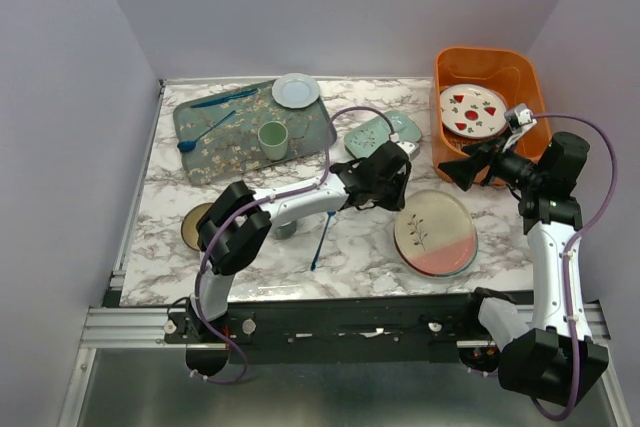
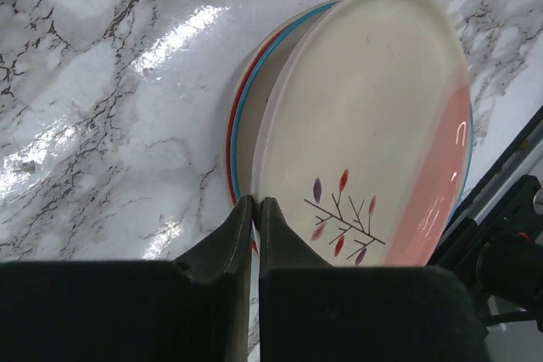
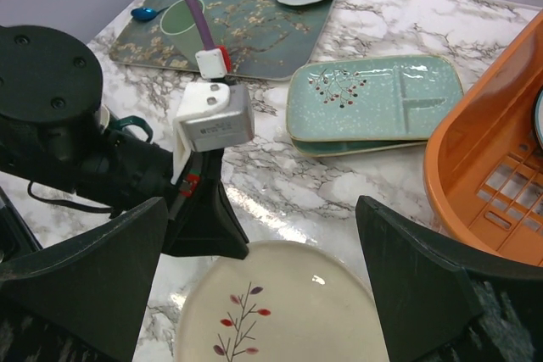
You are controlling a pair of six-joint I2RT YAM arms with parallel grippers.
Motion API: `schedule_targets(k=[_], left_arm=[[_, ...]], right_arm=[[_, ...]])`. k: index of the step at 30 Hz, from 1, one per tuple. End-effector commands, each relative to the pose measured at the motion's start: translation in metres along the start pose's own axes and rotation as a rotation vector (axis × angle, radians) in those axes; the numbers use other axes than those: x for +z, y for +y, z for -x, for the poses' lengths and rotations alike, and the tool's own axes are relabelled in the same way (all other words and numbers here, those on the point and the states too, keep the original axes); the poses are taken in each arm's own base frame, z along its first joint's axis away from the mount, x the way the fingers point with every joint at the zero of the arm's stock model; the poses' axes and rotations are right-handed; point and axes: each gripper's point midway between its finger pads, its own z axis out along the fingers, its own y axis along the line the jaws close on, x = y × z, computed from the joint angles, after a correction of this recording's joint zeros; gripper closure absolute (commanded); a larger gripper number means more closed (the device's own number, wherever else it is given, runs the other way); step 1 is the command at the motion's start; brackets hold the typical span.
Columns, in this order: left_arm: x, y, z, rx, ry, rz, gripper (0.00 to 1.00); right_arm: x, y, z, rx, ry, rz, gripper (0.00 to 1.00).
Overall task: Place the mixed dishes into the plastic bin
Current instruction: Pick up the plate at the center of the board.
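Orange plastic bin (image 3: 462,154) shows slots (image 3: 509,192) at right wrist.

A floral tray (image 1: 215,155) holds a blue spoon (image 1: 208,130) on the marble table (image 1: 165,197).

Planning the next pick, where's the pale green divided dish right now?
In the top view, the pale-green divided dish lies right of centre, between the floral tray and the orange bin.

- I see a white marble-patterned worktop (image 1: 365,252), grey-veined, glossy with glare.
- Plain pale grey walls (image 1: 340,7) enclose three sides.
- An aluminium rail (image 1: 125,325) edges the near side.
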Motion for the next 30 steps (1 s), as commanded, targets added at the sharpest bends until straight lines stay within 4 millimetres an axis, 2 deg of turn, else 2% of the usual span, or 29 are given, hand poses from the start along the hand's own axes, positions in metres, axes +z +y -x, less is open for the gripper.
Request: schedule_targets(k=[1,3,5,6,9,11,13,14,16,17,23,26,30], left_arm=[[-0.025,-0.023,0.027,-0.026,-0.081,-0.140,1.00],[-0.028,-0.019,0.025,-0.043,-0.086,-0.147,1.00],[-0.036,-0.020,0.032,-0.044,-0.124,-0.166,1.00],[-0.035,-0.016,0.027,-0.047,-0.123,-0.161,1.00],[-0.041,-0.009,0.028,-0.046,-0.142,-0.157,1.00],[-0.045,-0.007,0.029,-0.042,-0.150,-0.162,1.00],[-0.046,-0.002,0.026,-0.042,-0.160,-0.157,1.00],[-0.050,-0.003,0.028,-0.042,-0.174,-0.160,1.00],[-0.050,0.004,0.026,-0.056,-0.184,-0.148,1.00],[-0.054,0.005,0.026,-0.074,-0.191,-0.149,1.00],[-0.043,0.026,0.011,-0.155,-0.177,-0.124,1.00],[-0.038,0.023,0.010,-0.168,-0.173,-0.149,1.00],[-0.034,0.019,0.009,-0.181,-0.170,-0.176,1.00]], right_arm=[[-0.002,-0.004,0.003,-0.001,0.006,-0.016,0.00],[-0.001,-0.007,0.001,0.010,0.014,-0.022,0.00],[0.000,-0.008,-0.002,0.012,0.030,-0.017,0.00],[0.000,-0.009,-0.004,0.014,0.039,-0.016,0.00],[0.002,-0.012,-0.012,0.024,0.078,0.011,0.00],[0.004,-0.013,-0.023,0.039,0.117,0.038,0.00],[0.004,-0.014,-0.025,0.006,0.136,0.061,0.01],[0.005,-0.016,-0.036,0.051,0.174,0.071,0.01],[0.006,-0.019,-0.038,0.029,0.199,0.086,0.02],[0.007,-0.019,-0.047,0.065,0.228,0.094,0.02],[0.010,-0.021,-0.059,0.073,0.275,0.101,0.04],[0.011,-0.021,-0.060,0.074,0.276,0.103,0.04],[0.011,-0.026,-0.072,0.094,0.323,0.090,0.04]])
